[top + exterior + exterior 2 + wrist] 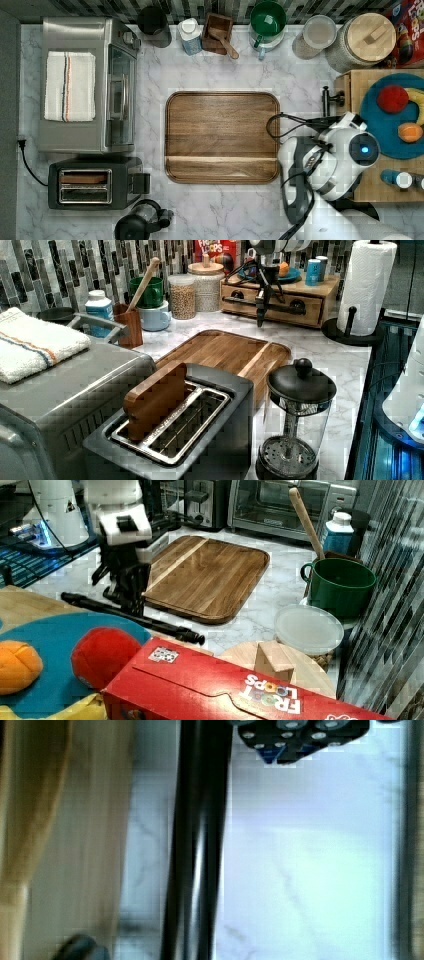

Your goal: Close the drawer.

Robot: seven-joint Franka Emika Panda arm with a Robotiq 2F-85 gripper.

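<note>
Top view: drawer (pixel 344 95) at the bench's right edge, under a wood top carrying a blue plate (pixel 385 125).

Left view: drawer front flush with its cabinet (handle (pixel 280 306) a long black bar); end effector (pixel 260 310) just before the bar, finger state cannot be told.

Right view: end effector (pixel 131 597) above the bar; walnut board (pixel 205 577) beside.

Wrist view: bar over marble bench (pixel 310 870).

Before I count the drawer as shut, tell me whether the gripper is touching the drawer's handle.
Cannot tell. In the left view the gripper overlaps the drawer and its black handle, and the right view shows it right at the bar; neither shows contact or a gap plainly.
</note>
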